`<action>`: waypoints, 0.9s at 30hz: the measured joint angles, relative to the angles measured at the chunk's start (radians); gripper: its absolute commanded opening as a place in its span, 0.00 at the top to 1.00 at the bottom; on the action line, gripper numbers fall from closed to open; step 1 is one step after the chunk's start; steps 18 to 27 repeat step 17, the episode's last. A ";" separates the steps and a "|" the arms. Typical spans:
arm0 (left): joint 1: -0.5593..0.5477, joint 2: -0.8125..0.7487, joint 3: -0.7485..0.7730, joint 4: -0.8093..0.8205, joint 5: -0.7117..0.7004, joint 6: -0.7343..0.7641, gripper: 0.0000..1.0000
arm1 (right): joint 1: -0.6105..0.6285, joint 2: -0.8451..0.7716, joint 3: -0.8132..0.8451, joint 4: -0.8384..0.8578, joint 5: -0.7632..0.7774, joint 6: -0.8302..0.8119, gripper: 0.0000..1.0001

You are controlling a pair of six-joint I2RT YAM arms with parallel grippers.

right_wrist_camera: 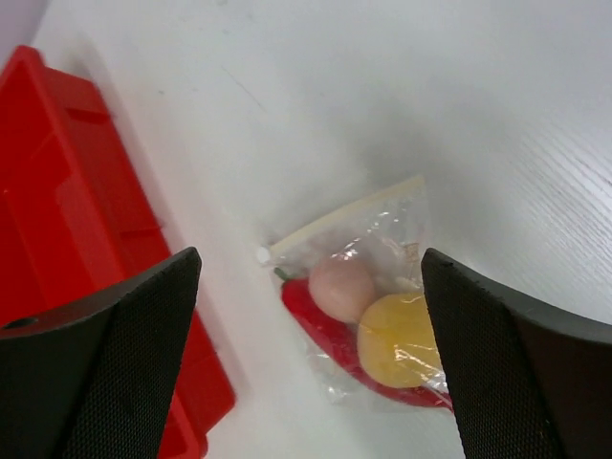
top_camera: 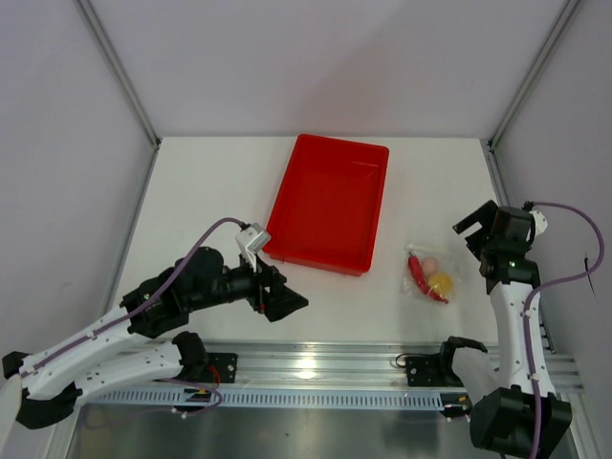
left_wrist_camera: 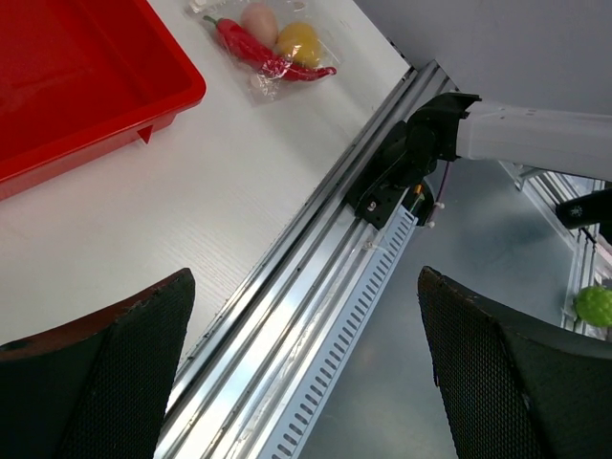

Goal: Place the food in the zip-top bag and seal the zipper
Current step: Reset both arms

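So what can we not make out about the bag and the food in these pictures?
- Zipper: right wrist view, thin clear strip; whether it is sealed cannot be told.
- Chili pepper: right wrist view, one end hidden by a finger of the right gripper.
- Zip-top bag: top view, too small, edges lost on white table.

left gripper [left_wrist_camera: 304,277]: spread, empty | zip-top bag [left_wrist_camera: 260,84]: food [left_wrist_camera: 298,40] inside, near red tray [left_wrist_camera: 86,86]
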 measured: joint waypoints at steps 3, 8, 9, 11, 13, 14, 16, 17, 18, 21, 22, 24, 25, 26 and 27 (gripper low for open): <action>0.000 0.003 -0.001 0.000 0.000 -0.008 0.01 | 0.053 -0.009 0.087 -0.045 0.022 -0.010 0.00; 0.000 0.009 -0.001 -0.002 -0.011 -0.021 0.01 | 0.245 -0.054 0.116 -0.135 0.045 0.001 0.00; 0.000 0.011 -0.001 -0.005 -0.014 -0.024 0.01 | 0.291 -0.063 0.116 -0.157 0.052 0.008 0.01; 0.000 0.016 -0.001 -0.013 -0.021 -0.028 0.01 | 0.377 -0.084 0.116 -0.193 0.070 0.026 0.01; 0.000 0.023 -0.001 -0.016 -0.023 -0.035 0.00 | 0.457 -0.109 0.116 -0.228 0.089 0.045 0.01; 0.000 0.025 -0.003 -0.015 -0.023 -0.042 0.00 | 0.496 -0.126 0.115 -0.241 0.105 0.058 0.00; 0.000 0.027 -0.010 -0.014 -0.024 -0.050 0.00 | 0.554 -0.165 0.110 -0.262 0.132 0.077 0.01; 0.000 0.028 -0.016 -0.014 -0.024 -0.053 0.01 | 0.583 -0.192 0.101 -0.269 0.146 0.085 0.01; 0.000 0.028 -0.016 -0.014 -0.024 -0.053 0.01 | 0.583 -0.192 0.101 -0.269 0.146 0.085 0.01; 0.000 0.028 -0.016 -0.014 -0.024 -0.053 0.01 | 0.583 -0.192 0.101 -0.269 0.146 0.085 0.01; 0.000 0.028 -0.016 -0.014 -0.024 -0.053 0.01 | 0.583 -0.192 0.101 -0.269 0.146 0.085 0.01; 0.000 0.028 -0.016 -0.014 -0.024 -0.053 0.01 | 0.583 -0.192 0.101 -0.269 0.146 0.085 0.01; 0.000 0.028 -0.016 -0.014 -0.024 -0.053 0.01 | 0.583 -0.192 0.101 -0.269 0.146 0.085 0.01; 0.000 0.028 -0.016 -0.014 -0.024 -0.053 0.01 | 0.583 -0.192 0.101 -0.269 0.146 0.085 0.01; 0.000 0.028 -0.016 -0.014 -0.024 -0.053 0.01 | 0.583 -0.192 0.101 -0.269 0.146 0.085 0.01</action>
